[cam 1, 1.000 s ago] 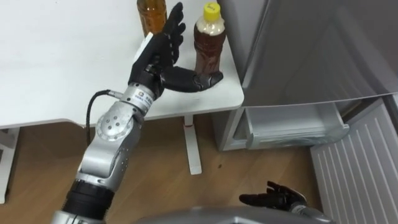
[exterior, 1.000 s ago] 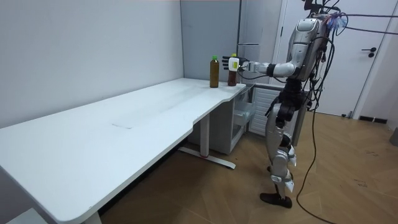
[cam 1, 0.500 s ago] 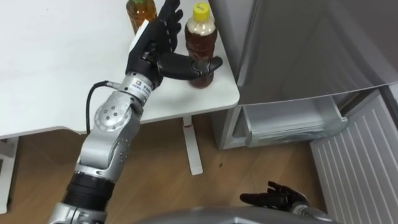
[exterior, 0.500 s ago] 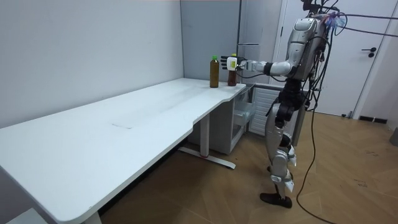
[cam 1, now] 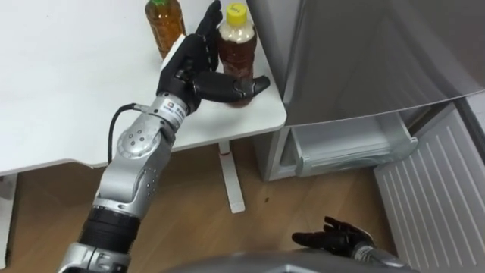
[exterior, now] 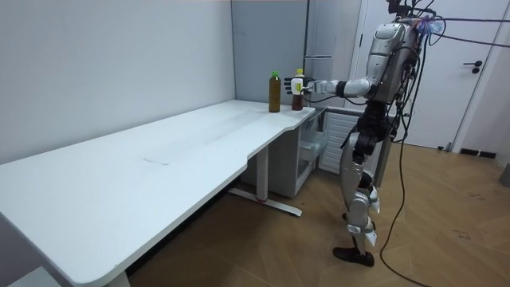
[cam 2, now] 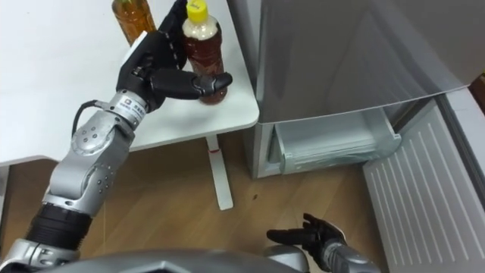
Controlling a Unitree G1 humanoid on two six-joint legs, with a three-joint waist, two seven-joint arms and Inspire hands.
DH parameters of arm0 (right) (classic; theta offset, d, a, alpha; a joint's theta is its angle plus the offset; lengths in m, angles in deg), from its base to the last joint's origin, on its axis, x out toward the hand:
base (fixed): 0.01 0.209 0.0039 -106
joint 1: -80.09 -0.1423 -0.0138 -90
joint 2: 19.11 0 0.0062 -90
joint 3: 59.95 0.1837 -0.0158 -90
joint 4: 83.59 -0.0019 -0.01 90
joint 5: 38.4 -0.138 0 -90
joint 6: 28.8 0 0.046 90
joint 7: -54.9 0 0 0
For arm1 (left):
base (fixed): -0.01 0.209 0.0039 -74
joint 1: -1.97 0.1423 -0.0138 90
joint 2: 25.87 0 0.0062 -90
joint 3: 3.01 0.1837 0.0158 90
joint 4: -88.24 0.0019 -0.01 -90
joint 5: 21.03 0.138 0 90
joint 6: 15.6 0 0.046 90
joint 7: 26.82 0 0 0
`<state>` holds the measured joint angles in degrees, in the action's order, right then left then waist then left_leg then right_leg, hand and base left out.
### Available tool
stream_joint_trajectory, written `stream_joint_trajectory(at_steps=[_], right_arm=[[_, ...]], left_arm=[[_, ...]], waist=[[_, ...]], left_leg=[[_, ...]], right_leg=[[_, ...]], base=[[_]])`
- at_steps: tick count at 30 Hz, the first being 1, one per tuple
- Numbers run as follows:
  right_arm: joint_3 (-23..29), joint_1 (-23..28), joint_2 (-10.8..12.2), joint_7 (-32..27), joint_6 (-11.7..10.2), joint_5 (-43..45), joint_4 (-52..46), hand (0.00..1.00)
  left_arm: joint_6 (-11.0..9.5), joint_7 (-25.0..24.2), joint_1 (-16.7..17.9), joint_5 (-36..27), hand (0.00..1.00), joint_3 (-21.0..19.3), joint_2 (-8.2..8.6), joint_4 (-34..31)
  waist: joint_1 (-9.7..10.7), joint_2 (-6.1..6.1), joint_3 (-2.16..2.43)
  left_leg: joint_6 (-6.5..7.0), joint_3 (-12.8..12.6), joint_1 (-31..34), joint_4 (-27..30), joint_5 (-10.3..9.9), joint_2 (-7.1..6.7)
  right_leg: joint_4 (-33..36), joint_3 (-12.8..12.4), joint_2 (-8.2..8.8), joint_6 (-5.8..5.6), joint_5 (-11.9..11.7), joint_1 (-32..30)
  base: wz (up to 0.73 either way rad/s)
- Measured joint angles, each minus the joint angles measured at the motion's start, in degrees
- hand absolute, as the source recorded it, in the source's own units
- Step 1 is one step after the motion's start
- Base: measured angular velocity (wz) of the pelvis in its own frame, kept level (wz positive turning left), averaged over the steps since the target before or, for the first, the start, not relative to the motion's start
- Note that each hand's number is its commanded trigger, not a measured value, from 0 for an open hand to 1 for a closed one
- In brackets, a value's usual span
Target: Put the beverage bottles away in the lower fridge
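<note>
1. Left hand (cam 1: 191, 70) cups the yellow-capped bottle (cam 1: 237, 54): fingers straight along its left side, thumb across its front, not yet closed.
2. That bottle stands upright on the table (cam 1: 76, 98) corner, left of the lower fridge drawer (cam 1: 352, 148).
3. Right hand (cam 1: 333, 239) hangs low, relaxed.

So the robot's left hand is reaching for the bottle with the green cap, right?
Not quite. The left hand is at the bottle with the yellow cap, with its thumb across the front. The green-capped bottle stands untouched beside it on the table. The left eye view shows this.
</note>
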<state>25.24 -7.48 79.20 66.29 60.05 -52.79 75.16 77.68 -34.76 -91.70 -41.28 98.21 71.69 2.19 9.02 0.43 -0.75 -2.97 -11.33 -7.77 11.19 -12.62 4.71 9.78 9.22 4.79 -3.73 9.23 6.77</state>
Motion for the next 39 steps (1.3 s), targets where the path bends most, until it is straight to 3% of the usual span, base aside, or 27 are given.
stream_joint_trajectory(at_steps=[7, 12, 16, 21, 22, 23, 24, 26, 39], right_arm=[[-0.05, 0.40, 0.09, -0.51, -0.03, -0.28, -0.24, 0.00], [-0.04, 0.96, 0.10, -0.80, 0.14, -0.41, -1.51, 0.00], [0.00, 0.94, 0.07, -0.89, 0.78, -0.86, -1.46, 0.00], [0.60, 0.99, -0.21, -1.47, 0.80, -1.00, -1.37, 0.00], [0.60, 1.00, -0.33, -1.41, 0.80, -1.13, -1.36, 0.00], [0.63, 1.02, -0.51, -1.30, 0.83, -1.40, -1.40, 0.00], [0.66, 1.03, -0.54, -1.29, 0.84, -1.57, -1.45, 0.00], [1.03, 1.18, -0.54, -1.12, 0.88, -1.70, -1.54, 0.00], [1.57, 1.05, -0.30, 0.05, -0.12, -2.04, -1.43, 0.00]], left_arm=[[0.06, -0.01, -1.41, -0.42, 0.00, -0.54, -0.01, 3.74], [0.78, 0.48, -3.66, -0.23, 0.00, -0.56, -0.12, 10.19], [1.07, 0.77, -5.14, -0.11, 0.00, -0.55, -0.18, 10.76], [1.06, 1.26, -6.71, -0.15, 0.00, -0.56, -0.15, 11.37], [1.07, 1.31, -6.74, -0.16, 0.12, -0.56, -0.16, 11.42], [1.07, 1.46, -6.76, -0.18, 0.55, -0.63, -0.15, 11.41], [1.07, 1.54, -6.77, -0.21, 0.66, -0.74, -0.11, 11.41], [1.07, 2.03, -6.84, -0.31, 1.00, -1.26, -0.02, 11.39], [1.02, 3.95, -8.85, -0.39, 1.00, -3.25, 1.10, 11.38]], waist=[[0.12, 0.40, -0.22], [0.21, 0.18, -0.09], [0.22, 0.08, -0.10], [0.39, -1.11, -0.27], [0.53, -1.28, -0.22], [0.65, -1.59, -0.20], [0.68, -1.63, -0.20], [0.97, -1.68, -0.17], [1.83, -0.98, -0.33]], left_leg=[[0.00, -0.85, -0.09, 0.07, 0.00, -0.03], [0.00, -1.12, -0.06, 0.09, 0.00, -0.03], [0.00, -1.12, -0.16, 0.08, 0.00, -0.03], [0.00, -1.36, -0.94, -0.35, 0.00, -0.08], [0.00, -1.36, -0.94, -0.38, 0.00, -0.09], [0.00, -1.36, -0.95, -0.38, 0.00, -0.09], [0.00, -1.36, -0.95, -0.38, 0.00, -0.09], [0.00, -1.35, -0.96, -0.38, 0.00, -0.06], [0.00, -1.36, -0.80, -0.40, 0.00, -0.08]], right_leg=[[-0.04, -1.13, 0.01, -0.01, 0.00, -0.26], [-0.07, -1.33, 0.01, -0.01, 0.00, -0.44], [-0.05, -1.37, 0.01, -0.01, 0.00, -0.33], [-0.05, -1.89, -0.03, -0.01, -0.01, 0.10], [-0.05, -1.89, -0.03, -0.02, -0.01, 0.06], [-0.03, -1.91, -0.03, -0.03, -0.02, -0.03], [-0.02, -1.91, -0.04, -0.03, -0.02, -0.04], [0.02, -1.81, -0.08, -0.03, -0.02, 0.03], [-0.04, -1.97, -0.09, -0.05, -0.02, -0.25]], base=[[-0.07], [-0.02], [0.00], [-0.05], [0.00], [0.00], [0.00], [0.00], [0.00]])
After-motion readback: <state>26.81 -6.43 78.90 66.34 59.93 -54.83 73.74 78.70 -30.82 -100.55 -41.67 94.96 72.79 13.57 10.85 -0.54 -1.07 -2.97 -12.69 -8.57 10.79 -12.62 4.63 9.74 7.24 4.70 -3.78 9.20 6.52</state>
